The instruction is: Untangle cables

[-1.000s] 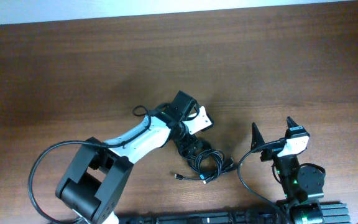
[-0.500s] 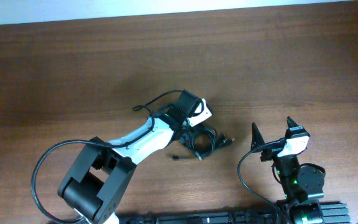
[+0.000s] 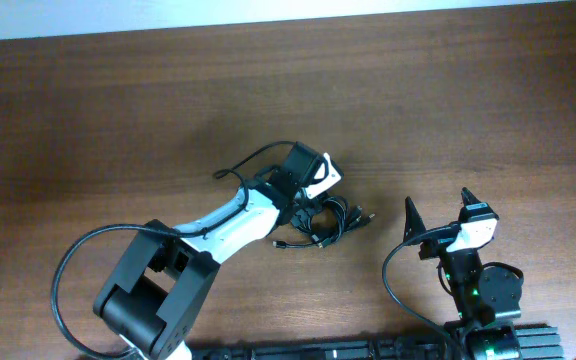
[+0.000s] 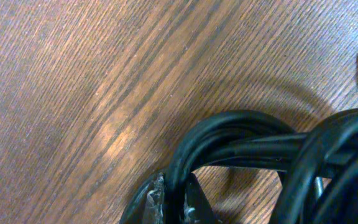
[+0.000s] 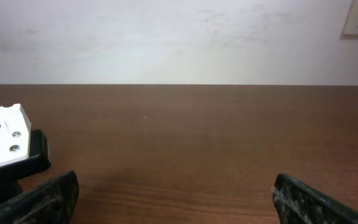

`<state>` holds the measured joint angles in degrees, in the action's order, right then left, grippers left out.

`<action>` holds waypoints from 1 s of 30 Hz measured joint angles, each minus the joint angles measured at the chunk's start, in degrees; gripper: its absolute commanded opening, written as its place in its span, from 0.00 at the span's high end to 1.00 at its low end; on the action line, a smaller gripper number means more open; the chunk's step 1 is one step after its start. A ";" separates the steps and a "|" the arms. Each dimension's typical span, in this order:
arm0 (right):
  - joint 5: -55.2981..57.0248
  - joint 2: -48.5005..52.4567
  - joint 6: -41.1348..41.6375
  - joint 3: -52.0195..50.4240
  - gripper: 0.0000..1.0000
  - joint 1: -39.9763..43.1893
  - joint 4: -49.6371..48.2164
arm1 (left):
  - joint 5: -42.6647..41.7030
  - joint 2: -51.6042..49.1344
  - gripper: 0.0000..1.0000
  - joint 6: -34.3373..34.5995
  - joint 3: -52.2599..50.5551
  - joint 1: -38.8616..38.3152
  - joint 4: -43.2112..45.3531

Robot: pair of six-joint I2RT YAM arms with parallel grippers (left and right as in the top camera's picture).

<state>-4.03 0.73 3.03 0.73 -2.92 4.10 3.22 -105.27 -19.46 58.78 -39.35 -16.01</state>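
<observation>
The cables (image 3: pixel 330 222) lie as a small black tangle of loops on the wooden table (image 3: pixel 118 110), just right of my left gripper (image 3: pixel 301 203). The left wrist view shows that gripper (image 4: pixel 178 200) shut on one looped strand of the cables (image 4: pixel 241 124), which rises between its fingertips (image 4: pixel 151 200); more strands cross at the right. My right gripper (image 3: pixel 439 208) stands open near the table's front right, apart from the tangle. In the right wrist view its fingers (image 5: pixel 48 198) are spread wide, with only bare wood between them.
The left arm's white link (image 3: pixel 233 222) slants from its base (image 3: pixel 153 295) at the front left. A thicker arm wire (image 3: pixel 253 160) arcs beside the left wrist. The right base (image 3: pixel 483 290) sits at the front right. A pale wall (image 5: pixel 179 37) rises behind the table.
The left gripper went from open to shut on a cable strand and drew the tangle away from the front edge, toward the table's middle. The right arm has stayed still.
</observation>
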 measured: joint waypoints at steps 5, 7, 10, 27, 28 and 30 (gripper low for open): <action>0.00 0.00 0.00 0.00 0.01 0.00 0.00 | -0.02 0.57 1.00 0.00 0.31 0.00 -0.02; 0.00 0.00 0.02 0.00 0.01 0.00 0.00 | -0.04 3.43 1.00 0.07 0.59 0.00 0.04; 0.00 0.00 0.02 0.00 0.01 0.00 0.00 | -0.13 8.52 1.00 0.07 0.94 0.00 1.07; 0.83 0.00 -0.02 -0.13 0.01 0.00 -3.63 | -3.63 26.97 1.00 0.48 1.88 0.15 8.50; 1.05 0.00 0.00 -0.13 0.01 0.00 -5.18 | -4.31 27.19 1.00 0.90 1.88 0.15 9.44; 1.16 -0.02 0.02 -0.13 0.01 0.00 -8.66 | -5.35 27.74 1.00 1.46 1.88 0.15 10.82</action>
<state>-2.87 0.71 3.05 0.60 -2.92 -4.56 -2.13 -77.54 -18.00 60.66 -39.20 -5.19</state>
